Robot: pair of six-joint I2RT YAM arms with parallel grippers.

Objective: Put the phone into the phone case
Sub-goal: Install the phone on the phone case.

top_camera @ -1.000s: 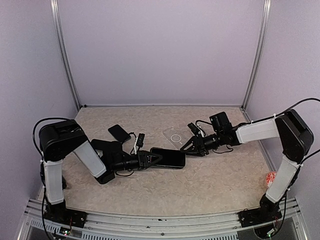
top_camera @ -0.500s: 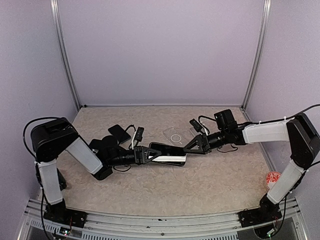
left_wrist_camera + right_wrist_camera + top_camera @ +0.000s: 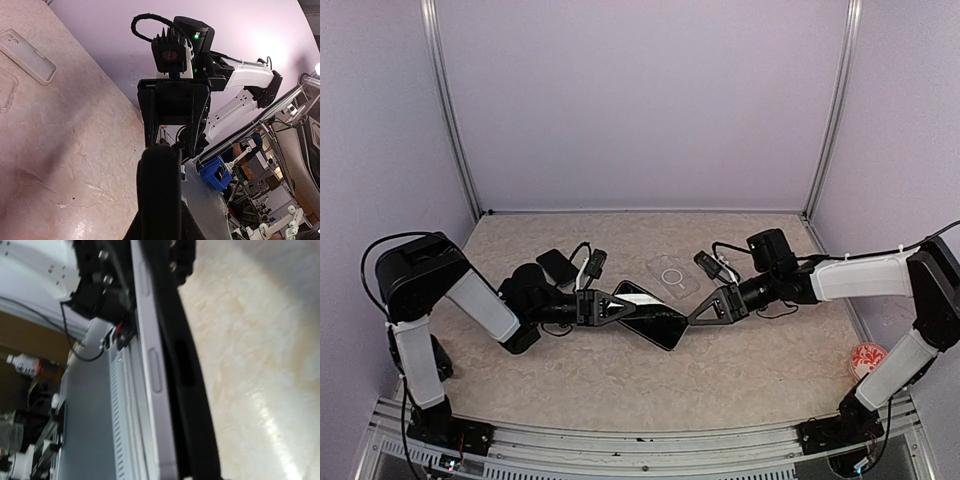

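Note:
The phone (image 3: 652, 315) is a black slab with a silvery side, held off the table and tilted on its long edge between both grippers. My left gripper (image 3: 608, 306) is shut on its left end. My right gripper (image 3: 698, 314) is partly open at its right end. In the left wrist view the phone (image 3: 160, 190) shows edge-on, with the right gripper (image 3: 173, 102) at its far end. In the right wrist view the phone's side (image 3: 156, 371) with its buttons runs up the frame. The transparent phone case (image 3: 672, 273) with a white ring lies flat just behind the phone. The phone case also shows in the left wrist view (image 3: 27, 55).
A second black phone (image 3: 557, 265) lies on the table behind my left arm. A red and white round thing (image 3: 864, 357) sits near the right arm's base. Metal posts and purple walls close the back and sides.
The phone has gone from lying nearly flat to raised and tilted on edge. My right gripper is still partly open at its right end; both arms moved up.

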